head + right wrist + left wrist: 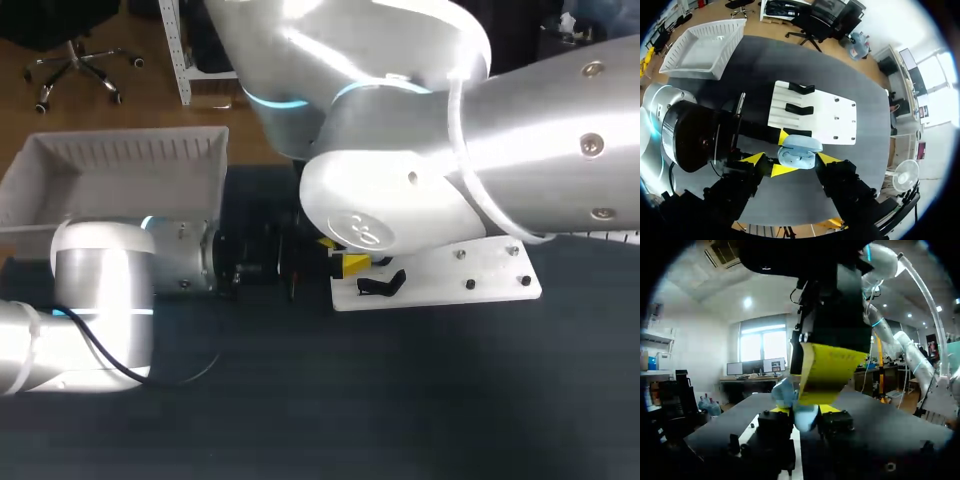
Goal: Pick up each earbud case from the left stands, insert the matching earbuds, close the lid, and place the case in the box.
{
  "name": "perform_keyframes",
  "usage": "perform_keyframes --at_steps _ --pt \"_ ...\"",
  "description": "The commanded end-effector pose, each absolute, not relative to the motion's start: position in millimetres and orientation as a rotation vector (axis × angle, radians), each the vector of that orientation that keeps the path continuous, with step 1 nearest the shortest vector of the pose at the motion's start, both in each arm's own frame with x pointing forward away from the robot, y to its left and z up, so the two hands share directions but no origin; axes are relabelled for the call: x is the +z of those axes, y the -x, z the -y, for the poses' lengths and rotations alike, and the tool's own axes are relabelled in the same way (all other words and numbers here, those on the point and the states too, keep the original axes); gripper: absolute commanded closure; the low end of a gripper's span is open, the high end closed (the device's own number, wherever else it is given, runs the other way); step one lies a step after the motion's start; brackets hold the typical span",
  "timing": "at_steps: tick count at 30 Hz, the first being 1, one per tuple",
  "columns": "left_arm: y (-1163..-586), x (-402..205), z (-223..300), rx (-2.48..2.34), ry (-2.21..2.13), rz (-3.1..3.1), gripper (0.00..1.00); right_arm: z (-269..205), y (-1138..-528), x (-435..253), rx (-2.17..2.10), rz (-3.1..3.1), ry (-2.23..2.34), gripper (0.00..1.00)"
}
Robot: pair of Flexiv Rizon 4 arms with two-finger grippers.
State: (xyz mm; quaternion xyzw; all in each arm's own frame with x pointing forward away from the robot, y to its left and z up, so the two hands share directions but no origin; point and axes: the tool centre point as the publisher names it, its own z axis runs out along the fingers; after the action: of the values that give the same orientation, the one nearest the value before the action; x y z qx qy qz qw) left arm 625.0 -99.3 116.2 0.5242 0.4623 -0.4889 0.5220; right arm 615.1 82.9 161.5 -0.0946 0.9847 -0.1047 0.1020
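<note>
**Jaws first: one pair clamped, one pair standing apart**

The left gripper (pixel 805 410) is clamped on a small, pale blue, rounded plastic earbud case (pixel 797 151), with its yellow tips pressing in from two opposite sides. The right gripper (pixel 790 160) hangs over the same case with its jaws apart. One of its tips stands clear to one side of the case and the other is close by the far side, so nothing is pinched there.

The case's lid is up. I cannot tell whether earbuds sit in the lower shell.

The case looks light and stiff, with a smooth, glossy shell that could slide under hard fingertips. The hinge is probably its weak point. The safest hold is likely the one it has now, across the lower shell, which leaves the lid free. Shutting the lid probably calls for a gentle push on its front edge, not a squeeze.

The case is held up off the dark table (pixel 765 65), at the near end of a flat white plate (pixel 835 117) that carries short black stands (pixel 801 88). The white slatted plastic box (pixel 705 47) lies well apart, beyond the left arm.
</note>
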Motion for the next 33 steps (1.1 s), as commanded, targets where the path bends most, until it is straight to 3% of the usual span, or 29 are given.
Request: perform_keyframes --at_steps 1,6,18,33 --pt "-623.3 115.5 99.5 -1.164 -1.25 -1.106 1.0 -79.9 -605.7 177.9 -0.298 -2.873 0.271 0.28" --pt "-623.3 115.5 99.5 -1.164 -1.25 -1.106 1.0 -59.1 -618.8 195.4 -0.285 -2.842 0.087 0.0" --pt "-623.3 115.5 99.5 -1.164 -1.25 -1.106 1.0 -11.4 -673.3 173.6 -0.176 -2.857 -0.398 0.0" --pt "-623.3 115.5 99.5 -1.164 -1.25 -1.106 1.0 -12.3 -651.3 146.1 -0.185 -2.976 -0.306 0.0"
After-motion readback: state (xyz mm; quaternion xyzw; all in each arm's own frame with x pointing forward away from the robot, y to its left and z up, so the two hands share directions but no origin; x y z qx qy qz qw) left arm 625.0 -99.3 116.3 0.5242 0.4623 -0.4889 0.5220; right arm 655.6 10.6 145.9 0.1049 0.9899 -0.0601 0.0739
